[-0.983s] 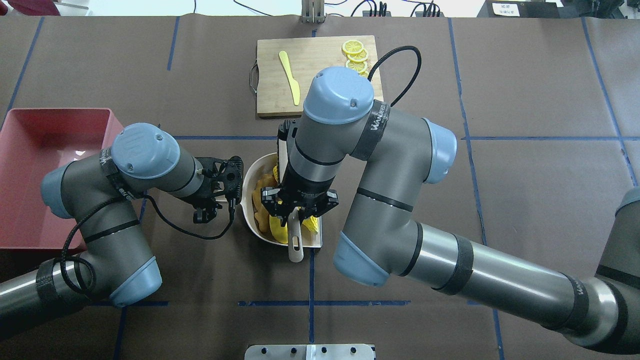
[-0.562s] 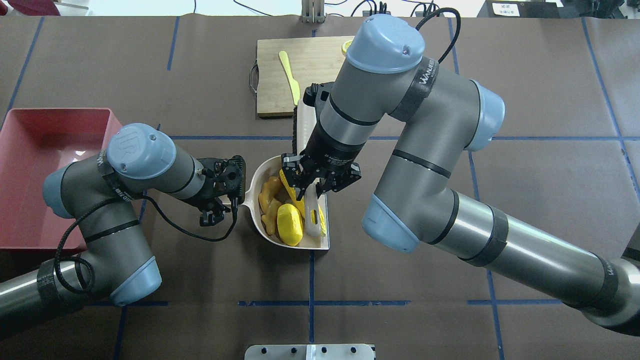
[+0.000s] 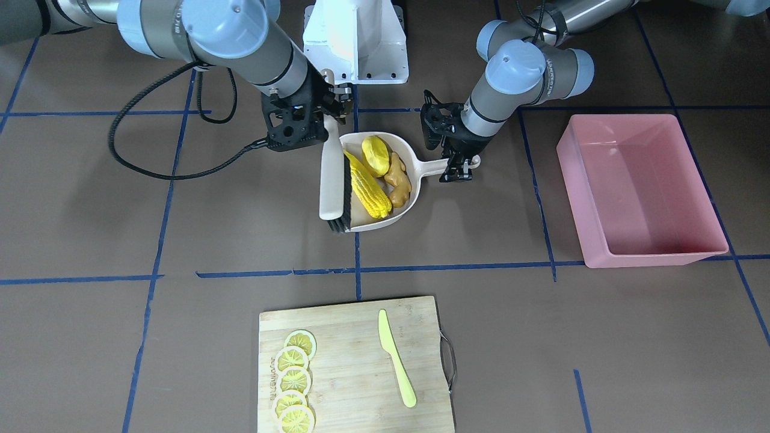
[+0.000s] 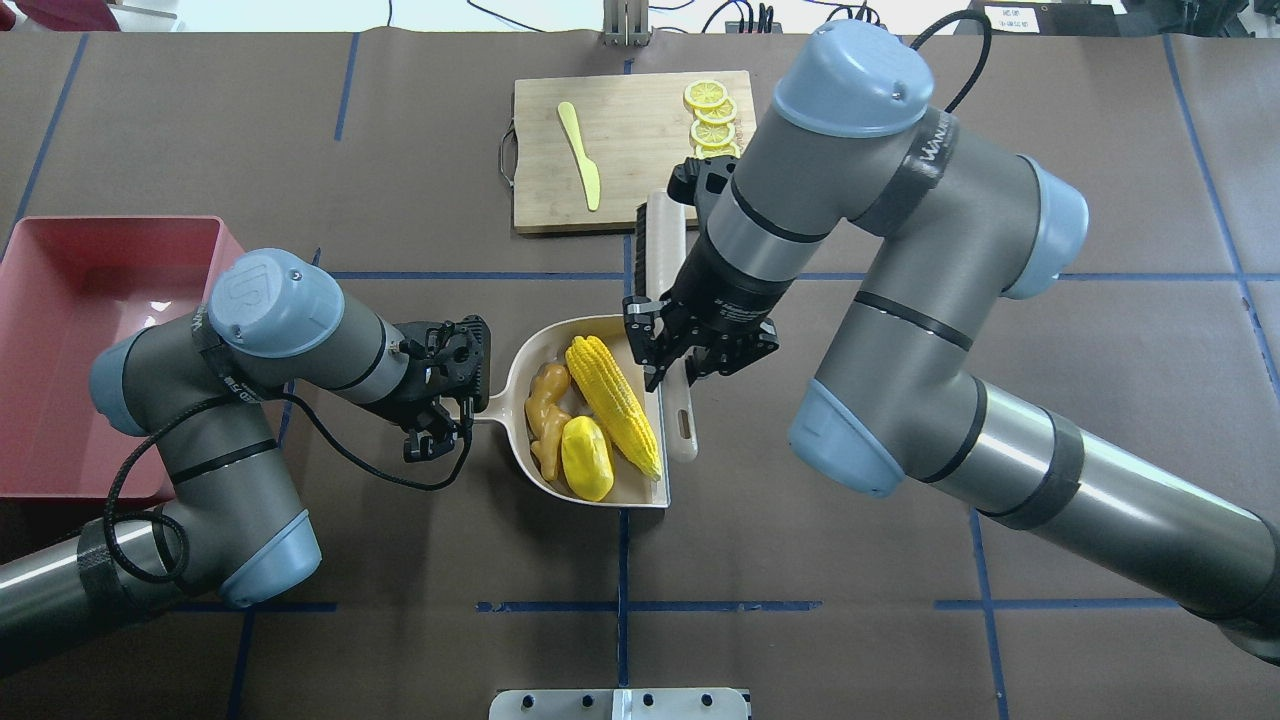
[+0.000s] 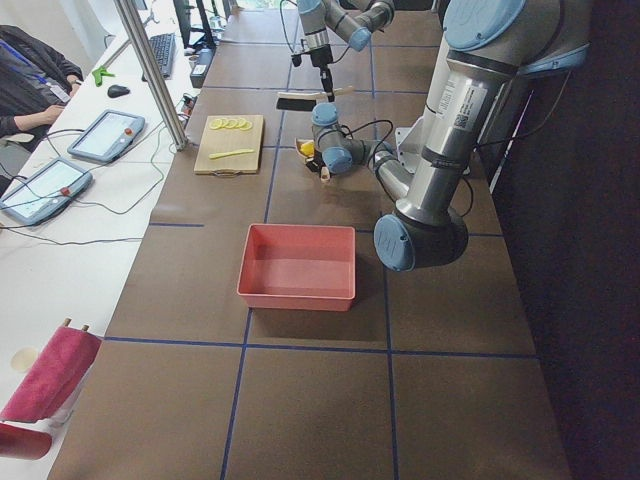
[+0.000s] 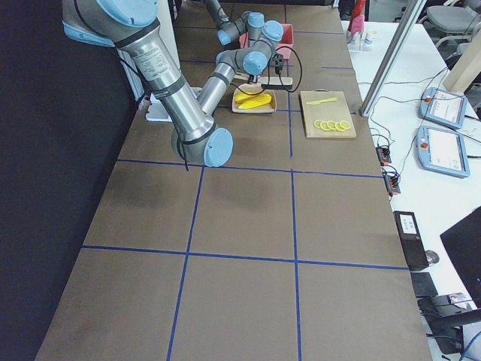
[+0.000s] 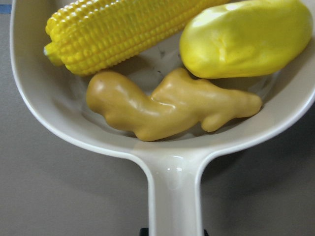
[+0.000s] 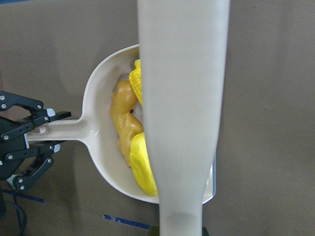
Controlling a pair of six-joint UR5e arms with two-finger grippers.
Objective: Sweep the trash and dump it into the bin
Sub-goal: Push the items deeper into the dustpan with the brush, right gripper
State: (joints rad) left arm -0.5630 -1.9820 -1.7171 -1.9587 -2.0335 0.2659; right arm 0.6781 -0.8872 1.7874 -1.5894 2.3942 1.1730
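Observation:
The corn cob, the potato and the ginger root lie together in the beige dustpan at the table's middle. My left gripper is shut on the dustpan's handle. My right gripper is shut on the beige brush, which lies along the pan's open right edge, beside the corn. The pink bin stands empty at the left, apart from the pan. The left wrist view shows the ginger, corn and potato up close.
A wooden cutting board sits at the far middle with lemon slices and a pale yellow knife. The bin lies beyond my left arm's elbow. Blue tape lines cross the brown table cover.
My right arm has drawn the brush up and to the right, from over the pan's contents to its open edge. The trash now shows uncovered. The left gripper has stayed on the handle.

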